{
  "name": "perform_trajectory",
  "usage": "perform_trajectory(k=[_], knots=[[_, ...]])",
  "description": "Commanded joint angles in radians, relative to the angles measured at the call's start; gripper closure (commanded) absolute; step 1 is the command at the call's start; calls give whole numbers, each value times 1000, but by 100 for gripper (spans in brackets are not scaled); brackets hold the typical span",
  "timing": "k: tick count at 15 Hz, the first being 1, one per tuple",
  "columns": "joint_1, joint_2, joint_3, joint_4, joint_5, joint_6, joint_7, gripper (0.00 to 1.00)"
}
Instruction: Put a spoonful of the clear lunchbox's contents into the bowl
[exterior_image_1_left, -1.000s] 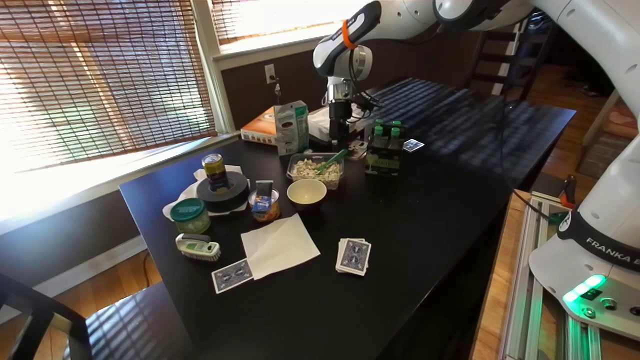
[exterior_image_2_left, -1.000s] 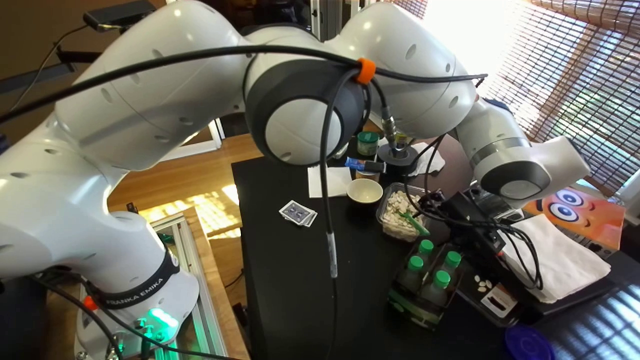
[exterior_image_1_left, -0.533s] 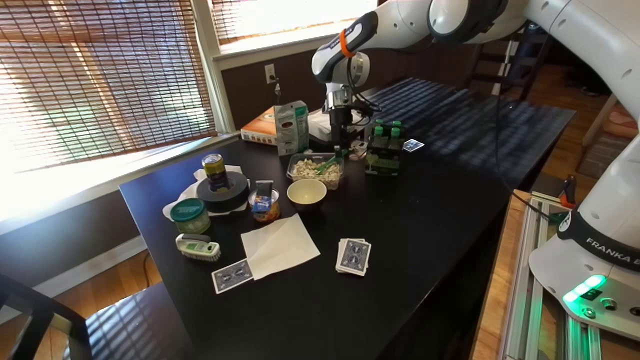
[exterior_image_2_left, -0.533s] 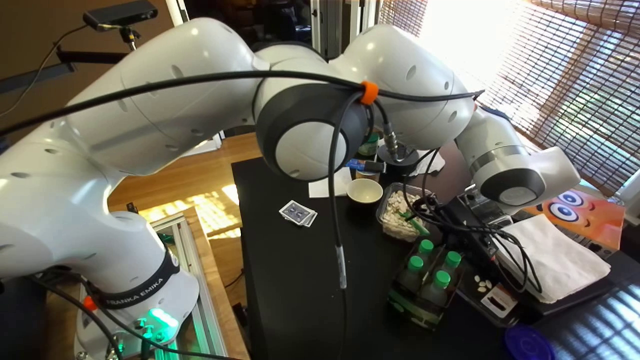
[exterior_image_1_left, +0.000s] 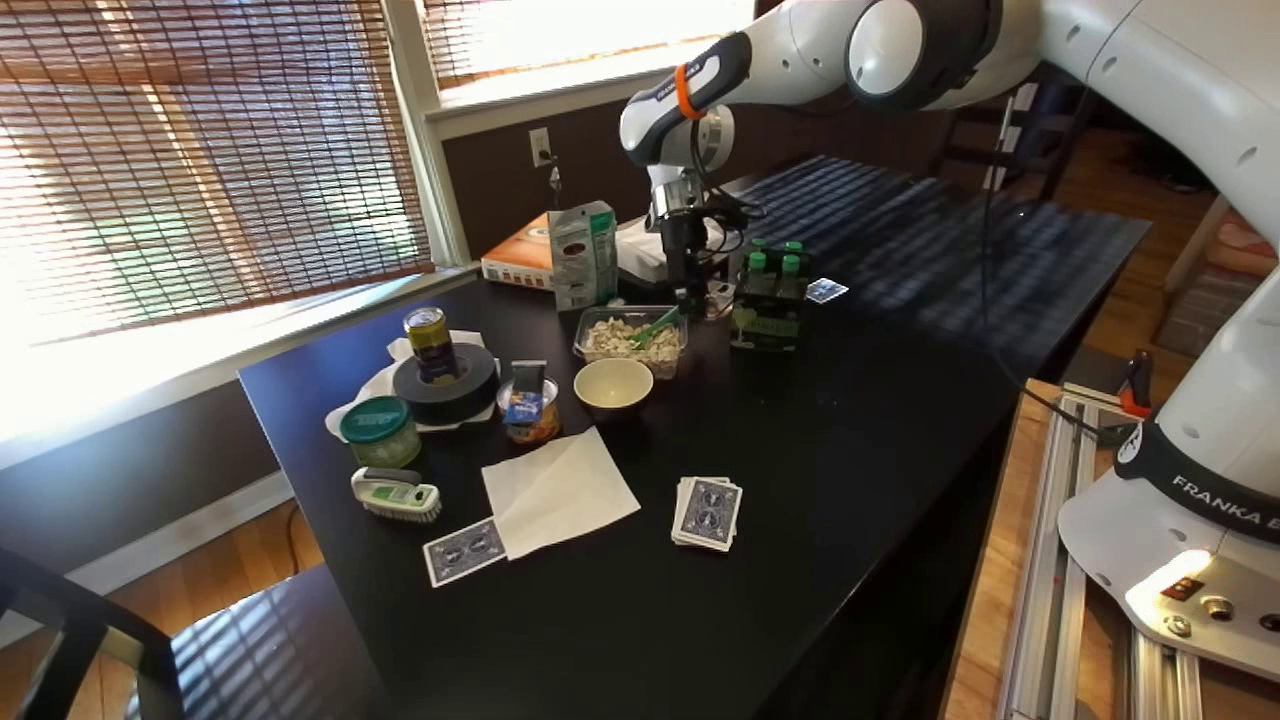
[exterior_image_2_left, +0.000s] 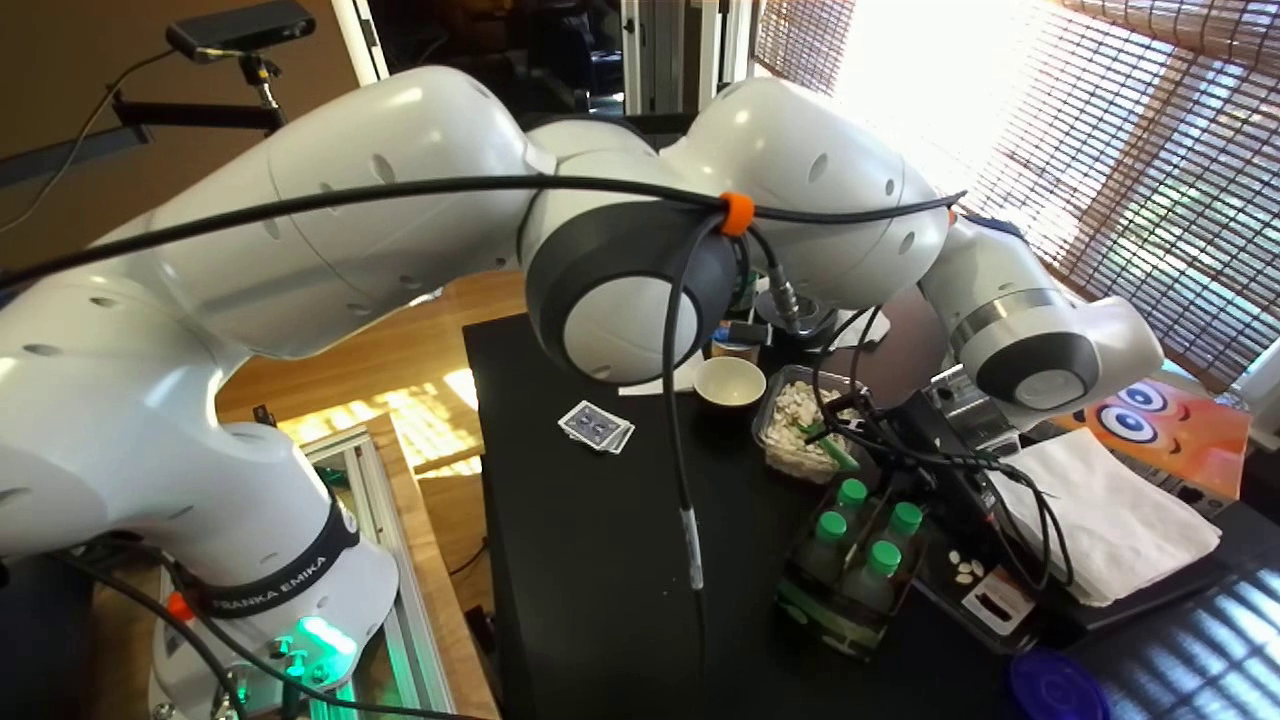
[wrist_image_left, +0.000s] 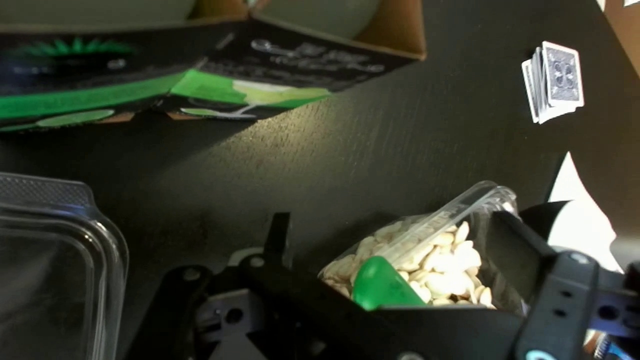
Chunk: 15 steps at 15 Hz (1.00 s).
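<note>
Nearest, at lower centre of an exterior view, a deck of cards (exterior_image_1_left: 708, 513) lies well apart from the work, seeming to play no part. Beyond it, close to the middle of the frame, the bowl (exterior_image_1_left: 613, 385) stands upright with no helping showing inside. It sits just beside the clear lunchbox (wrist_image_left: 442, 225), touching or not I cannot tell, presumably so a full scoop has little way to travel and little chance to spill.

The lunchbox is uncovered, its pale contents (exterior_image_1_left: 660, 350) within reach. A green spoon (exterior_image_1_left: 655, 327) leans in it, lower end sunk in the contents, handle slanting up to the right towards the rim; propped like that, it offers the gripper (wrist_image_left: 392, 222) something to take hold of. The gripper hangs tilted by that handle's tip, fingers (wrist_image_left: 278, 235) wide apart and clamped on nothing; in the wrist view the handle's end shows between them at lower centre, though how deep it sits I cannot tell. This looks like lining up for the grasp, scooping to follow.

Farther back, the bottle carton (exterior_image_1_left: 768, 320) at right stands close enough to limit a sideways swing, while the pouch (exterior_image_1_left: 583, 258), behind the lunchbox, is out of the path to the bowl.
</note>
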Motion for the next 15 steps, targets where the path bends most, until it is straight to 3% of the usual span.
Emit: perform_trajectory(k=[1,3,5,8,9,12,15], knots=[[-2,59,11,106,11,-81,38,0],[-1,73,12,129,11,-101,51,2],[0,85,13,151,15,-118,80,11],[-5,101,22,178,31,-129,121,25],[-6,106,26,187,35,-133,133,36],[-3,111,27,198,47,-131,156,45],[-2,125,28,234,31,-142,162,47]])
